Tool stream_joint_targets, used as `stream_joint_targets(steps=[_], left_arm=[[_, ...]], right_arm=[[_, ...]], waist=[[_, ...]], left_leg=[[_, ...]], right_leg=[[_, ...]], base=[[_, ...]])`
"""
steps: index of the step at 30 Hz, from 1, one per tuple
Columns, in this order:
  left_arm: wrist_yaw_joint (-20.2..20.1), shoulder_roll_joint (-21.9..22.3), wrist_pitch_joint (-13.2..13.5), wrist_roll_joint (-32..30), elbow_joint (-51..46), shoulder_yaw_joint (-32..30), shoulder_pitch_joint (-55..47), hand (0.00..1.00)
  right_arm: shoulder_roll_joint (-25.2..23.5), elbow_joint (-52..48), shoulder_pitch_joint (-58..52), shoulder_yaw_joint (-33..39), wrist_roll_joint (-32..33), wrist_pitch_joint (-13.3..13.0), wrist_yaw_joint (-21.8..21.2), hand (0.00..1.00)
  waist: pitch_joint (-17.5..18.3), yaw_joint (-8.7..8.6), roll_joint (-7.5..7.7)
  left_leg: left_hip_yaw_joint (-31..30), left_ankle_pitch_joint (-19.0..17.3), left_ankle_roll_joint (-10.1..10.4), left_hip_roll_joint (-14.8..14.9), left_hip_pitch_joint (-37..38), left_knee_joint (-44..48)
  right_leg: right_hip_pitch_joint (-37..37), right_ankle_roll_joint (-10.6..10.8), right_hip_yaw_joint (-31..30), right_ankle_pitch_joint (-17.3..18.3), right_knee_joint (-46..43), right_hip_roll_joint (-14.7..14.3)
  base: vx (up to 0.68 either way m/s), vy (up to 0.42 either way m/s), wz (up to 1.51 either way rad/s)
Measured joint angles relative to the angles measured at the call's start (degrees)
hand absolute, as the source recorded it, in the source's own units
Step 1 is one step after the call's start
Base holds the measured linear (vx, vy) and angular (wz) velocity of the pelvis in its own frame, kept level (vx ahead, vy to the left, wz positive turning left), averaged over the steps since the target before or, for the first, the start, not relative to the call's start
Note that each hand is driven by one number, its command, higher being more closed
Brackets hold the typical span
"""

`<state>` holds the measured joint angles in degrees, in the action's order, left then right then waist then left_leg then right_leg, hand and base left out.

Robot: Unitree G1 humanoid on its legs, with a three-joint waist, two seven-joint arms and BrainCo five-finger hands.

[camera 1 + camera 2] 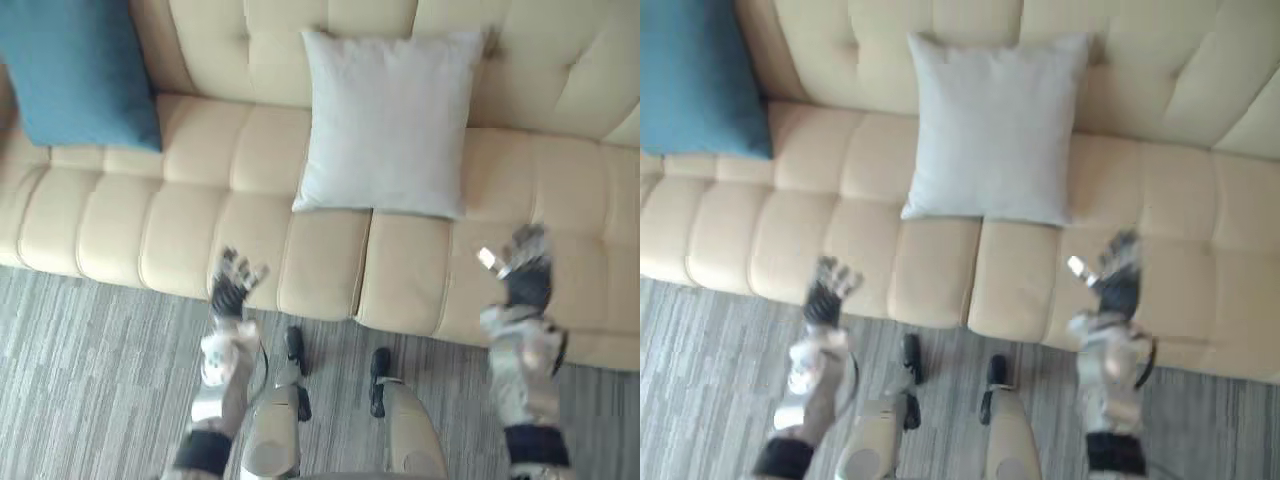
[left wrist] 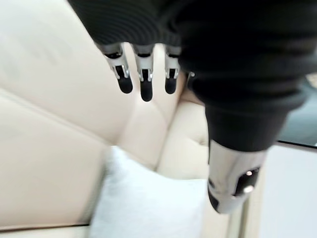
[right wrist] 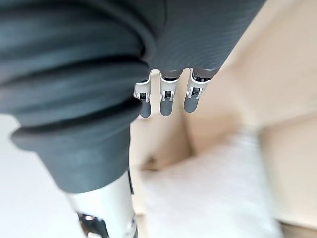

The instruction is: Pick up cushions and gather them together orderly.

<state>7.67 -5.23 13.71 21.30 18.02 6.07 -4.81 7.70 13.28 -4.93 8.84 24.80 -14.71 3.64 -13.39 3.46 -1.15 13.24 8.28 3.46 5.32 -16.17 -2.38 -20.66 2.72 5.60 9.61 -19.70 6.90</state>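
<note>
The pale grey cushion (image 1: pixel 385 120) stands propped against the backrest near the middle of the cream sofa (image 1: pixel 120 220). Its lower edge rests on the seat and runs parallel to the sofa's front edge. It is close to square, so it has no real long axis.

The left hand (image 1: pixel 232 285) and the right hand (image 1: pixel 525 270) both hover over the front edge of the seat. Each has its fingers spread and straight and holds nothing. The grey cushion lies between them and further in towards the backrest, about as near to one hand as to the other, so a grasp from both sides looks workable.

The teal cushion (image 1: pixel 80 70) leans at the sofa's left end, well apart from the grey one. It is on the left hand's side and nearer to that hand.
</note>
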Motion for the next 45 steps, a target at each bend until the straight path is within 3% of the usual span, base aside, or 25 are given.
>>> stream_joint_targets(steps=[3, 8, 11, 16, 18, 20, 21, 22, 23, 25, 26, 27, 29, 30, 31, 32, 33, 34, 35, 36, 37, 38, 39, 42, 45], left_arm=[[-2.81, 2.24, -1.24, -5.74, 11.45, -1.46, -3.08, 0.0], [-3.26, 4.19, -3.24, -12.69, 26.67, -7.37, -3.55, 0.0], [-2.89, 4.26, -3.49, -13.56, 29.67, -9.41, -3.67, 0.0], [-2.88, 4.22, -4.11, -15.62, 34.03, -11.67, -2.52, 0.0], [-2.86, 4.01, -4.2, -15.66, 34.48, -11.66, -2.07, 0.0], [-2.8, 4.44, -4.61, -15.97, 34.63, -11.97, -0.19, 0.0], [-2.91, 5.18, -4.59, -16.64, 34.47, -12.56, 0.1, 0.0], [-2.86, 5.62, -4.73, -17.23, 34.36, -13.65, 0.23, 0.0], [-2.79, 5.5, -5.06, -17.28, 34.34, -13.65, 0.77, 0.0], [-2.78, 4.7, -5.32, -17.25, 34.05, -13.7, 0.47, 0.0], [-2.76, 4.51, -5.43, -17.23, 33.77, -13.73, 0.47, 0.0], [-2.79, 4.32, -5.57, -17.23, 32.92, -14.05, 0.54, 0.0], [-2.78, 5.66, -5.68, -17.22, 32.7, -13.99, 0.42, 0.0], [-2.78, 6.48, -5.61, -17.21, 32.33, -13.56, -0.06, 0.0], [-2.78, 6.53, -5.61, -17.21, 32.28, -13.47, -0.19, 0.0], [-2.52, 6.81, -5.61, -17.18, 32.78, -12.22, -0.28, 0.0], [-2.48, 6.81, -5.61, -17.26, 33.24, -11.64, -0.1, 0.0], [-2.52, 6.59, -5.63, -17.28, 33.65, -11.14, 0.18, 0.0], [-2.51, 6.45, -5.61, -17.29, 33.78, -11.12, 0.33, 0.0], [-2.61, 6.03, -5.61, -17.57, 33.6, -11.85, 1.67, 0.0], [-2.53, 6.03, -5.7, -17.74, 33.63, -12.69, 2.07, 0.0], [-2.53, 5.93, -5.66, -17.83, 33.65, -13.86, 2.52, 0.0], [-2.56, 5.96, -5.7, -17.89, 34.02, -14.07, 2.6, 0.0], [-2.9, 6.04, -5.89, -17.86, 34.58, -15.41, 3.07, 0.0], [-2.91, 6.4, -6.69, -17.84, 35.7, -15.92, 2.47, 0.0]], right_arm=[[-4.17, 11.17, -5.16, -0.16, -0.67, 1.17, -1.79, 0.0], [-6.51, 25.04, -8.37, 0.0, -5.35, 3.32, -2.91, 0.0], [-7.45, 29.08, -8.65, 0.06, -6.79, 3.9, -3.03, 0.0], [-7.88, 33.32, -4.35, -0.04, -8.19, 5.04, -2.98, 0.0], [-7.92, 33.65, -3.09, -0.11, -9.05, 5.19, -2.92, 0.0], [-7.69, 33.8, -2.05, -0.01, -9.05, 5.33, -2.5, 0.0], [-7.69, 33.77, -1.4, 0.0, -9.05, 5.56, -2.4, 0.0], [-7.93, 33.91, -1.68, -0.05, -9.08, 6.08, -2.4, 0.0], [-7.9, 34.19, -2.3, -0.05, -9.1, 6.23, -2.44, 0.0], [-7.95, 35.31, -2.48, -0.05, -9.11, 6.25, -2.49, 0.0], [-7.95, 35.42, -2.52, 0.0, -9.12, 6.26, -2.5, 0.0], [-7.71, 35.85, -2.26, 0.38, -9.13, 6.34, -2.48, 0.0], [-6.87, 36.56, -1.47, 2.1, -9.11, 6.46, -2.28, 0.0], [-6.12, 37.4, -1.35, 3.1, -9.09, 6.46, -1.71, 0.0], [-6.03, 37.51, -1.32, 3.16, -9.1, 6.48, -1.67, 0.0], [-5.07, 38.56, -0.94, 3.25, -9.07, 6.45, -1.27, 0.0], [-4.69, 39.38, -0.67, 3.39, -9.07, 6.41, -1.22, 0.0], [-4.79, 40.68, -0.22, 3.96, -9.07, 6.55, -1.12, 0.0], [-4.93, 41.18, -0.24, 4.16, -9.07, 6.58, -1.12, 0.0], [-5.4, 42.61, -0.12, 5.79, -9.06, 7.03, -1.12, 0.0], [-6.1, 42.67, 0.27, 6.46, -9.05, 7.16, -1.03, 0.0], [-6.09, 42.12, 0.5, 6.83, -9.01, 7.16, -0.99, 0.0], [-5.84, 41.39, 0.21, 6.84, -9.01, 7.07, -1.07, 0.0], [-6.56, 41.57, -2.02, 7.41, -9.01, 7.53, -1.06, 0.0], [-8.01, 41.69, -4.46, 9.15, -9.01, 8.12, -1.01, 0.0]], waist=[[3.24, -0.17, 0.03], [7.03, -0.25, 0.83], [8.49, -0.28, 1.32], [8.46, 0.32, 1.84], [8.13, 0.15, 1.95], [7.33, 0.17, 2.38], [7.19, 0.55, 1.94], [6.99, 0.14, 2.47], [7.25, 0.16, 3.27], [8.32, 0.3, 4.95], [8.45, 0.26, 5.55], [8.78, 0.97, 6.45], [8.98, 2.15, 3.16], [9.08, 2.71, 1.64], [9.09, 2.81, 1.44], [9.01, 2.89, -0.16], [8.92, 2.77, -0.83], [8.83, 2.58, -1.02], [8.69, 2.47, -0.79], [7.49, 2.21, 0.49], [6.9, 2.32, 1.16], [6.24, 2.7, 2.4], [6.16, 2.5, 2.42], [6.0, 2.03, 2.71], [6.92, 0.18, 2.67]], left_leg=[[0.31, -1.05, 0.08, 0.08, 4.98, -0.53], [0.53, -1.67, 0.15, 0.23, 10.83, -2.28], [1.32, -1.64, 0.19, 0.27, 12.69, -3.45], [8.28, -3.35, 0.37, 0.22, 18.2, -3.42], [9.78, -4.53, 0.3, 0.28, 18.58, -2.23], [10.93, -6.6, -0.86, 2.06, 16.47, 2.61], [11.44, -6.97, -1.5, 3.0, 15.8, 3.06], [11.03, -7.25, -1.92, 2.78, 15.2, 4.72], [9.98, -7.62, -2.44, 2.57, 14.68, 6.44], [7.68, -7.48, -2.3, 2.09, 11.61, 10.72], [7.17, -7.37, -2.19, 1.99, 10.25, 12.26], [6.27, -7.34, -2.15, 2.49, 7.52, 15.29], [4.3, -5.53, -1.46, 4.76, 5.66, 15.18], [3.26, -3.45, -1.13, 5.67, 5.01, 14.31], [3.21, -3.17, -1.1, 5.79, 4.89, 14.18], [1.59, 0.83, 0.21, 6.59, 3.15, 11.03], [0.67, 3.5, 0.37, 6.9, 2.71, 8.92], [-0.6, 10.61, 1.4, 6.8, 2.02, 3.88], [-1.21, 14.32, 1.7, 6.49, 2.12, 1.24], [-1.8, 11.25, 4.44, 5.58, 1.39, 4.42], [-2.21, 5.03, 3.35, 4.9, 1.04, 9.82], [-2.69, -3.77, 2.21, 3.64, 1.21, 18.3], [-2.79, -9.45, 1.29, 3.48, 0.66, 25.37], [-3.26, -18.45, 1.06, 5.48, 1.66, 41.94], [-2.67, -23.81, 2.3, 6.24, 5.94, 39.37]], right_leg=[[5.91, 0.4, 0.22, 0.21, 2.85, -0.26], [12.59, 0.78, 0.28, -0.68, 7.54, -0.87], [14.36, 0.84, -0.17, -1.49, 9.43, -1.12], [16.5, 1.73, -7.43, -3.88, 10.76, -1.94], [16.06, 2.05, -8.22, -4.05, 9.11, -1.93], [12.94, 4.39, -5.48, -6.38, 5.01, -2.29], [11.98, 2.62, -3.4, -4.43, -0.03, -1.49], [9.56, 1.66, 0.36, 0.18, -15.73, 1.39], [10.13, 2.92, 0.67, 1.82, -25.74, 3.56], [12.87, 5.85, -2.31, 1.67, -33.99, 5.59], [14.0, 7.14, -3.84, 0.77, -33.56, 5.86], [17.68, 10.76, -6.11, 1.86, -27.09, 4.69], [21.76, 7.72, -5.93, 5.77, -17.52, 0.39], [24.64, 5.09, -5.61, 7.56, -11.29, -1.21], [24.95, 5.08, -5.6, 7.87, -10.39, -1.4], [25.68, 4.6, -4.02, 9.34, -5.1, -3.14], [25.51, 4.58, -2.92, 9.33, -3.94, -4.07], [24.51, 4.02, -1.41, 8.98, -2.65, -5.02], [24.36, 3.61, -0.66, 8.71, -1.91, -4.97], [24.41, 2.83, 2.21, 8.47, -0.29, -4.07], [24.2, -0.16, 3.24, 8.33, -0.09, -3.29], [23.65, -1.42, 3.4, 8.8, 0.07, -1.71], [23.6, -1.51, 3.12, 8.75, 1.14, -1.3], [22.68, -1.24, 3.4, 8.47, 0.71, -0.25], [22.64, 0.76, 3.28, 7.36, 1.43, 0.26]], base=[[0.07, 0.0, -0.07], [0.07, 0.012, -0.05], [0.06, 0.028, -0.15], [0.03, 0.034, -0.71], [-0.02, 0.017, -0.55], [-0.1, -0.016, -0.29], [-0.11, -0.036, 0.02], [-0.13, -0.11, 0.25], [-0.12, -0.127, 0.4], [-0.09, -0.162, 0.49], [-0.11, -0.232, 0.42], [-0.11, -0.22, 0.19], [-0.21, -0.205, 0.1], [-0.23, -0.16, 0.1], [-0.25, -0.192, 0.24], [-0.32, -0.195, 0.29], [-0.44, -0.232, 0.57], [-0.41, -0.182, 0.53], [-0.37, -0.153, 0.64], [-0.24, -0.104, 0.29], [-0.28, -0.093, -0.16], [-0.21, -0.05, -0.65], [-0.21, -0.003, -0.68], [-0.19, 0.112, -0.44], [-0.15, 0.249, -0.04]])
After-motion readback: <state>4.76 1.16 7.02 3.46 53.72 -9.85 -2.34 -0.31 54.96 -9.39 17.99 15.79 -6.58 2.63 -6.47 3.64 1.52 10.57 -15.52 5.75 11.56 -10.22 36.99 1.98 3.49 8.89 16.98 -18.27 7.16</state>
